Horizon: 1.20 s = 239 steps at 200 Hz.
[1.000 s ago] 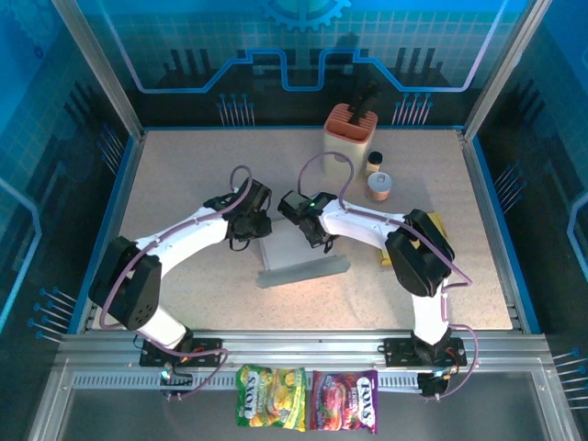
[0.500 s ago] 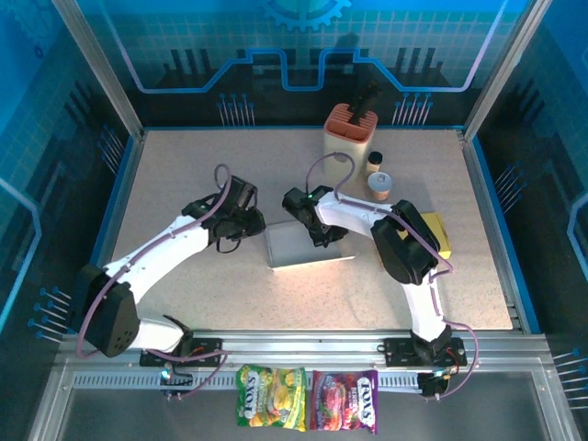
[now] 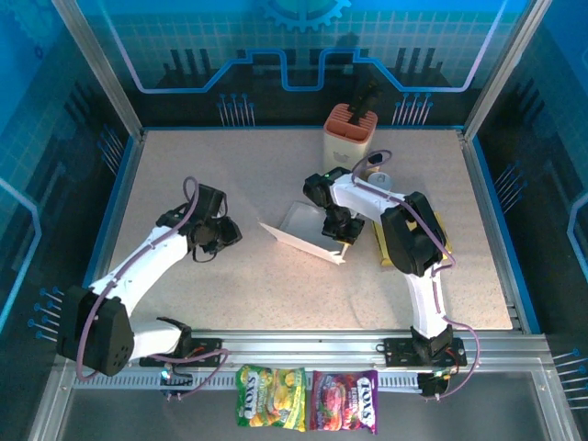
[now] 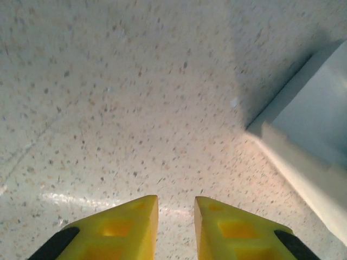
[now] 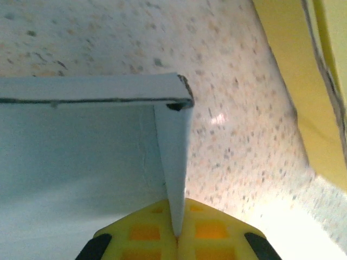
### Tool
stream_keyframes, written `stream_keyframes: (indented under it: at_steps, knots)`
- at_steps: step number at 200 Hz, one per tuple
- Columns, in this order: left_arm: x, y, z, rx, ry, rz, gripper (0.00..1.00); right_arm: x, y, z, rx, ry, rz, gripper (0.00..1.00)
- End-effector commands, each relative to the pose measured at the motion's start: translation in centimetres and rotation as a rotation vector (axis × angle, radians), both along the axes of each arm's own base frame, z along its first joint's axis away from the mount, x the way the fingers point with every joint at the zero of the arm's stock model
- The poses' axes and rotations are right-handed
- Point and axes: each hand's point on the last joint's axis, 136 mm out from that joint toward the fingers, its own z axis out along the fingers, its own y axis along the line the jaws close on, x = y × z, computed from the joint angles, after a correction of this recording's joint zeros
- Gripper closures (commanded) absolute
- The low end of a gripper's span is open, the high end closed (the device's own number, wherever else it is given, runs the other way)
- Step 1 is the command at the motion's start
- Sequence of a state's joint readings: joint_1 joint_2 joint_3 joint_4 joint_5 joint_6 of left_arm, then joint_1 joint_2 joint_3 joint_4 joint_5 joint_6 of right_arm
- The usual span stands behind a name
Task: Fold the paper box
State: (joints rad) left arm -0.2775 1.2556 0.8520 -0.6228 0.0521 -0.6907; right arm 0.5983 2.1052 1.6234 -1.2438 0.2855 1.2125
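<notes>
- A speckled beige table (image 3: 184, 165) is seen, enclosed by blue panelled walls (image 3: 55, 138).
- A terracotta holder (image 3: 349, 136) is set at the far edge, with dark tools (image 3: 366, 101) stood upright in it.
- A small bottle (image 3: 374, 163) and a round tin (image 3: 382, 183) are placed just beside the holder.
- A flat yellow item (image 5: 293, 54) is laid on the table's right part.
- Two candy bags, one yellow-green (image 3: 270, 397) and one purple-red (image 3: 344, 401), are laid side by side below the near rail.

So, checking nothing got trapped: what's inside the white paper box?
The white paper box shows only its bare pale floor. The right gripper, jaws shut on one wall, hides the corner beneath it.
</notes>
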Motion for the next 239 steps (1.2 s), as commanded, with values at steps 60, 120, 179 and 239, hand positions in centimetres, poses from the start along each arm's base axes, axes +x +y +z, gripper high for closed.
stream_keyframes:
  at_steps: [60,120,179,239]
  knots:
    - [-1.7,-7.1,-2.4,-0.292,0.072,-0.073,0.79,-4.5,4.2,0.0,0.027,0.151,-0.502,1.00]
    - [0.5,-9.3,-2.5,-0.322,0.060,-0.103,0.78,-6.6,7.0,-1.5,0.127,0.186,-0.563,0.90]
    - [2.6,-9.2,-2.2,-0.279,0.042,-0.107,0.78,-3.9,7.0,4.3,0.315,-0.033,-0.373,0.40]
    - [4.4,-8.9,-0.8,-0.267,0.004,-0.101,0.78,1.7,11.3,15.0,0.645,-0.451,0.503,0.47]
